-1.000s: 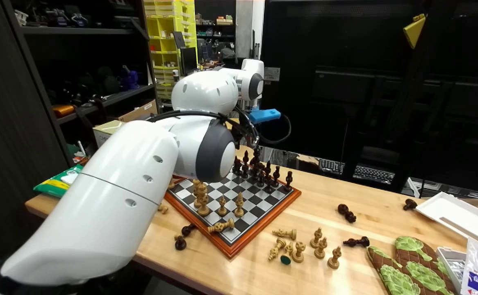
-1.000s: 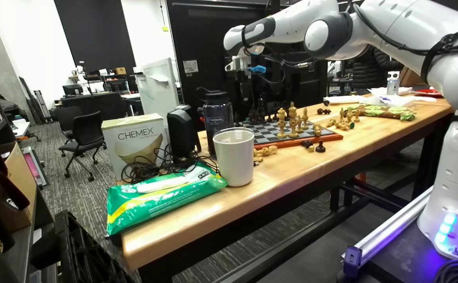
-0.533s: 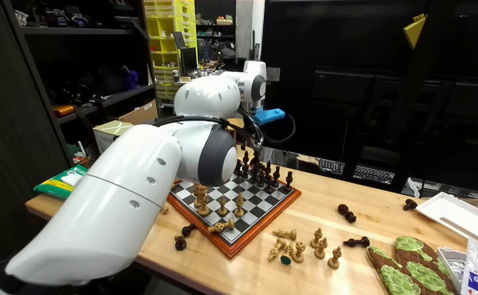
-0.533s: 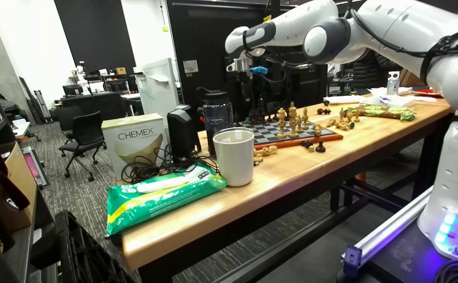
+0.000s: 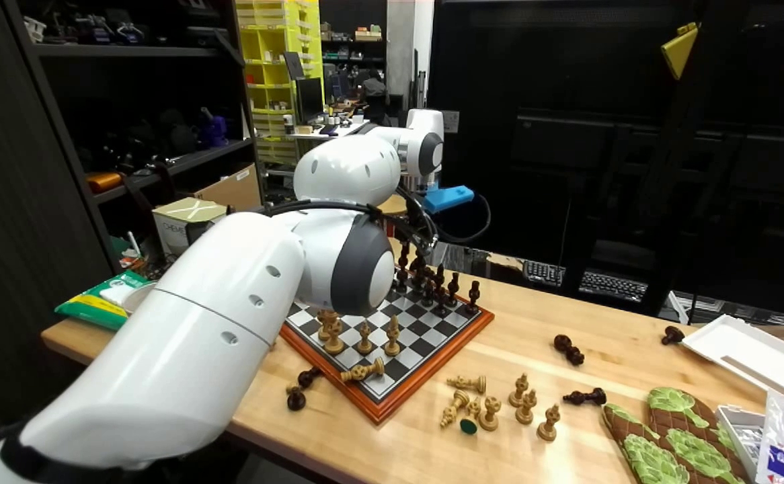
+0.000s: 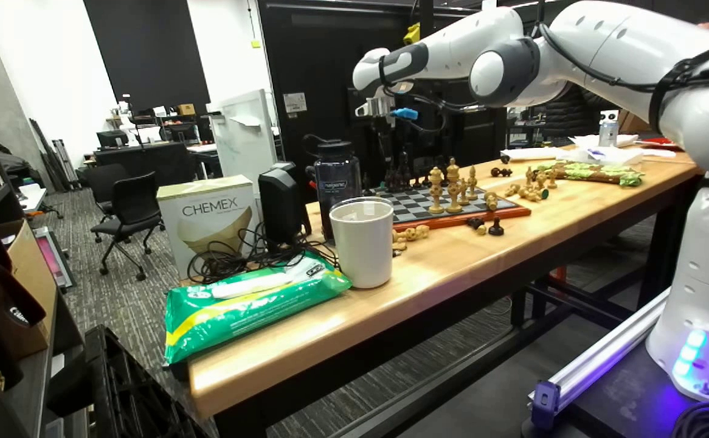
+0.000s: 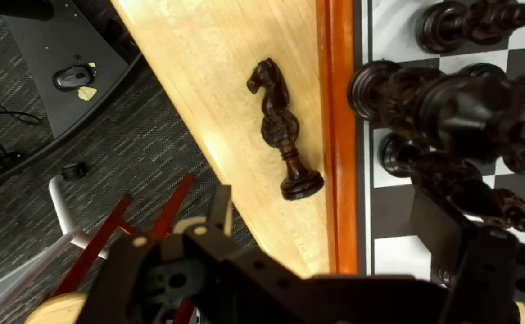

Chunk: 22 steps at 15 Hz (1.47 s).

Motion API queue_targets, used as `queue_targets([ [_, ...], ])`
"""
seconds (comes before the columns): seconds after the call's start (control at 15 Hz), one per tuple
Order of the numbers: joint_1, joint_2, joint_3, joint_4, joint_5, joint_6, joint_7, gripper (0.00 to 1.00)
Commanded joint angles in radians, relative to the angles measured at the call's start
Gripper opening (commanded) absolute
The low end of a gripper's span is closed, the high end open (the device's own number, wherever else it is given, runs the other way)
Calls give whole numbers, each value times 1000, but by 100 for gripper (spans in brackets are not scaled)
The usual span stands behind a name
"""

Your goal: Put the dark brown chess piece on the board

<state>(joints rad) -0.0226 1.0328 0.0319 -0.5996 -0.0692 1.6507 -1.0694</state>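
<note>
While pincer gapes, dark brown knight lies just beside board.

Looks like a robotics lab, part office. Shown by a white robot arm beside a wooden workbench, dark shelving loaded with gear (mostly too dim to name) and a yellow bin rack. Reads as office, going by black wheeled chairs, patterned carpet, a monitor, and a computer mouse in the wrist view.
</note>
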Motion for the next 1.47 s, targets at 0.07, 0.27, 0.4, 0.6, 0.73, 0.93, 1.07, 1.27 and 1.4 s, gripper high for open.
queue_targets([
  [0.07,5,36,-4,55,-6,2,-4,100],
  [0.27,3,47,-3,68,-4,6,-5,100],
  [0.4,0,53,-2,75,-2,8,-4,100],
  [0.6,-3,64,0,84,1,11,-2,100],
  [0.73,-5,70,0,86,2,11,-1,100],
  [0.93,-7,79,0,87,2,16,-1,100],
  [1.07,-8,87,1,89,3,18,0,100],
  [1.27,-9,96,3,91,6,15,1,100],
  [1.4,-5,98,3,92,4,12,1,100],
])
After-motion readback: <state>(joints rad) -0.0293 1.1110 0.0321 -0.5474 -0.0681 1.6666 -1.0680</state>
